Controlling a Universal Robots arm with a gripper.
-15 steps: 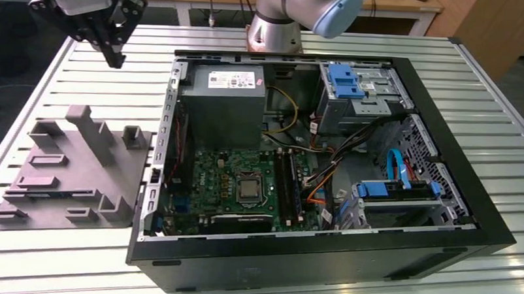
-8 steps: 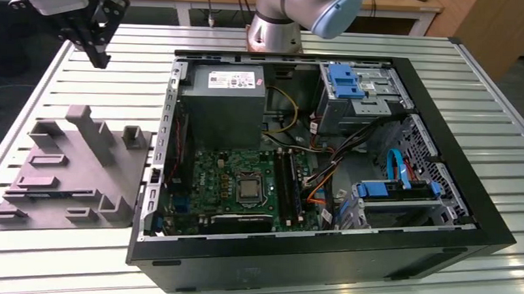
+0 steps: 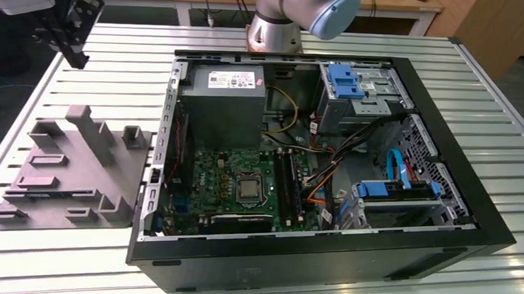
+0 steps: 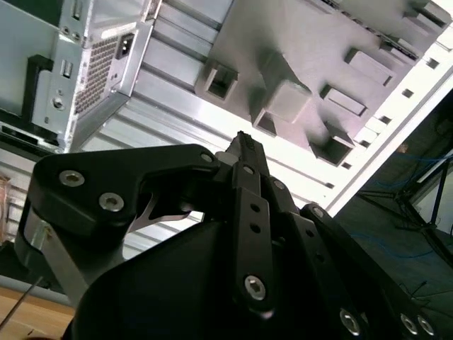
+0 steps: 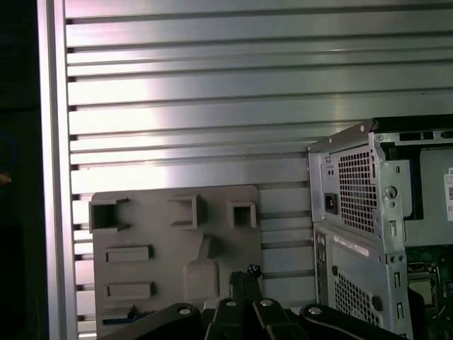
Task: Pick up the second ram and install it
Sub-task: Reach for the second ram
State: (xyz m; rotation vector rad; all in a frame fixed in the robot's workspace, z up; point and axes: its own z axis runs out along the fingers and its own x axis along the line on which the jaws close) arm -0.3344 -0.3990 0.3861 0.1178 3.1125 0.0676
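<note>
One gripper (image 3: 74, 52) hung high over the far corner of the slatted table (image 3: 117, 57), at the exterior view's left. Its fingertips (image 5: 247, 275) appeared pressed together with nothing between them. Below it lay the grey fixture tray (image 3: 73, 179), its raised posts and pockets plain in both wrist views.

The second ram (image 5: 131, 316) looked to be the thin blue-green sliver at the tray's edge in the first wrist view. It was partly hidden behind the gripper's linkage, so that reading was a judgement. It sat apart from the gripper and untouched.

Beside the tray stood the open computer case (image 3: 328, 254). The long black memory slots (image 3: 287, 177) ran just beside the processor socket (image 3: 247, 186), and orange and black cables (image 3: 317, 181) lay close on their other side.

Several things could have gone wrong from there:
- A descent with the fingers closed would have pushed the stick instead of straddling it.
- The tray's tall posts stood near the stick, and the wide linkage could have struck them.
- A grip off the stick's middle would likely have let so narrow a board tilt, so it would meet the slot crooked and jam.
- On the way across, the case wall was an edge to catch.
- The cables by the slots might have snagged the board or the fingers.
</note>
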